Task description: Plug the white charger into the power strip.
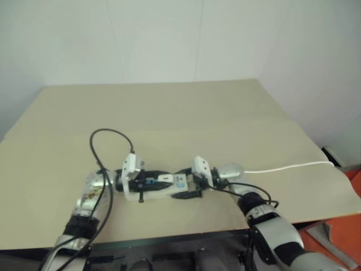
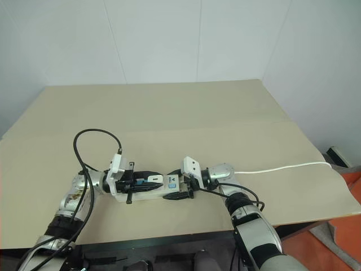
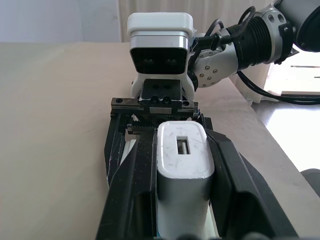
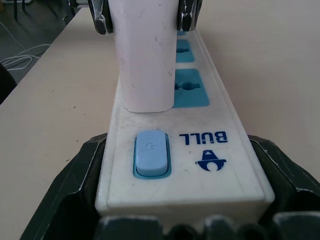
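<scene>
The power strip (image 4: 215, 150) is a white bar with blue sockets and a blue switch (image 4: 151, 152), lying near the table's front edge (image 1: 169, 191). My right gripper (image 4: 182, 200) is shut on its switch end, one black finger (image 4: 80, 185) on each side. The white charger (image 3: 182, 165) is clamped between the fingers (image 3: 235, 170) of my left gripper (image 3: 180, 131), which is shut on it. The charger (image 4: 145, 55) stands upright with its base against the strip's face, over the socket nearest the switch. Its prongs are hidden.
The strip's thin white cord (image 1: 287, 167) runs right across the tan table (image 1: 197, 113) and off its right edge. A black cable (image 1: 107, 135) loops over the table beside my left arm. White walls stand behind; the floor at right is orange (image 1: 352, 186).
</scene>
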Controlling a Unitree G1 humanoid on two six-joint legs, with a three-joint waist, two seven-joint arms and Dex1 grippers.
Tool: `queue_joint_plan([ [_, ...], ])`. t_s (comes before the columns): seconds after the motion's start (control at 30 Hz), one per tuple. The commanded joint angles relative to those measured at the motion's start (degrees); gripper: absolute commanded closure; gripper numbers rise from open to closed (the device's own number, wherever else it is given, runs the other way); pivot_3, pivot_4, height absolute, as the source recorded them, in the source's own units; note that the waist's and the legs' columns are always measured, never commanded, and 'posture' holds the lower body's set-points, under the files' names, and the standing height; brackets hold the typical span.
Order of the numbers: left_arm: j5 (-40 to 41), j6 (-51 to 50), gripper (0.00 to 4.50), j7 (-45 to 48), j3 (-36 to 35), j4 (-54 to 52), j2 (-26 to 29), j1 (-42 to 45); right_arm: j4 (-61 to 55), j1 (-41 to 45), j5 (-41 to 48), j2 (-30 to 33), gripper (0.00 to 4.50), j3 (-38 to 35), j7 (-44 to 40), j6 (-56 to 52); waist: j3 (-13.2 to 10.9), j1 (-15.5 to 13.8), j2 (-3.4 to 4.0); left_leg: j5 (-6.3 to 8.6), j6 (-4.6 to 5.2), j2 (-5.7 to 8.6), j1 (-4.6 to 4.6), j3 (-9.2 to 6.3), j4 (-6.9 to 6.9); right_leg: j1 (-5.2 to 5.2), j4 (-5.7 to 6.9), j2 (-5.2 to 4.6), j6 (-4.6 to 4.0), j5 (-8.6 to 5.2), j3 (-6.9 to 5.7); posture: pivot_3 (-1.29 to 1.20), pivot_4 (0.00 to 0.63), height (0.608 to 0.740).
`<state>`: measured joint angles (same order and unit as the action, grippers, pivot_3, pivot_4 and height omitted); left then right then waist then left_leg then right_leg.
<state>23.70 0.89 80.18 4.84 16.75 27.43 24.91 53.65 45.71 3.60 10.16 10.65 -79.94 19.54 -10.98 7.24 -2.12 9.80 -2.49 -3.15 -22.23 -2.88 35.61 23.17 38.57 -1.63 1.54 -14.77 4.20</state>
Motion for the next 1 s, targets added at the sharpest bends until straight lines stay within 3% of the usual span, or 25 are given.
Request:
queue_joint_plan([
  [0.03,-2.5,-1.5,2.76,1.2,1.9,2.3,1.6,-1.7,-0.8,-0.8,0.2,-0.6,1.08,0.6,-0.8,-0.8,0.0,0.0,0.00,0.00,0.00,0.00,0.00,0.00,0.00,0.00,0.00,0.00,0.00,0.00,0.00,0.00,0.150,0.740],
  [0.33,-1.8,-3.2,0.03,0.9,1.2,0.1,2.1,-1.5,-0.4,-0.6,0.0,-0.9,1.08,0.6,-0.6,-0.6,0.0,-0.2,0.02,0.00,0.00,0.01,-0.01,-0.01,0.00,0.00,-0.02,-0.02,-0.01,-0.01,-0.01,0.00,0.150,0.740],
  [0.47,-1.1,-4.1,0.03,1.2,0.1,-2.8,3.7,-1.1,-0.4,-0.6,-0.1,-1.1,1.08,0.7,-0.4,-0.5,0.0,-0.2,0.02,0.00,0.00,0.01,-0.02,0.00,0.00,0.01,-0.03,-0.01,-0.01,-0.01,-0.01,0.00,0.150,0.740],
  [0.6,4.5,-17.4,0.03,2.9,-2.4,-10.1,10.5,1.4,-0.6,-0.9,-0.1,-1.3,1.08,0.7,-0.2,-0.4,0.0,-0.1,0.05,0.00,0.00,-0.02,-0.11,-0.03,-0.01,0.11,-0.03,0.02,-0.01,-0.01,-0.02,0.00,0.150,0.740],
  [0.7,7.5,-19.7,0.00,3.1,-5.6,-13.7,14.0,3.0,-0.9,-1.2,0.2,-1.5,0.08,0.4,0.1,-0.3,0.0,-0.2,0.05,0.00,-0.01,-0.03,-0.14,-0.03,-0.01,0.11,-0.07,0.01,-0.01,-0.01,-0.04,0.00,0.150,0.740],
  [1.0,12.1,-21.6,0.00,5.1,-13.4,-19.0,21.5,0.0,-6.2,-2.8,0.4,1.4,0.04,0.3,-0.1,-0.6,-0.1,-0.3,0.08,0.00,-0.01,-0.05,-0.11,-0.01,-0.34,0.15,-0.30,0.01,-0.02,-0.02,-0.04,0.00,0.150,0.740],
])
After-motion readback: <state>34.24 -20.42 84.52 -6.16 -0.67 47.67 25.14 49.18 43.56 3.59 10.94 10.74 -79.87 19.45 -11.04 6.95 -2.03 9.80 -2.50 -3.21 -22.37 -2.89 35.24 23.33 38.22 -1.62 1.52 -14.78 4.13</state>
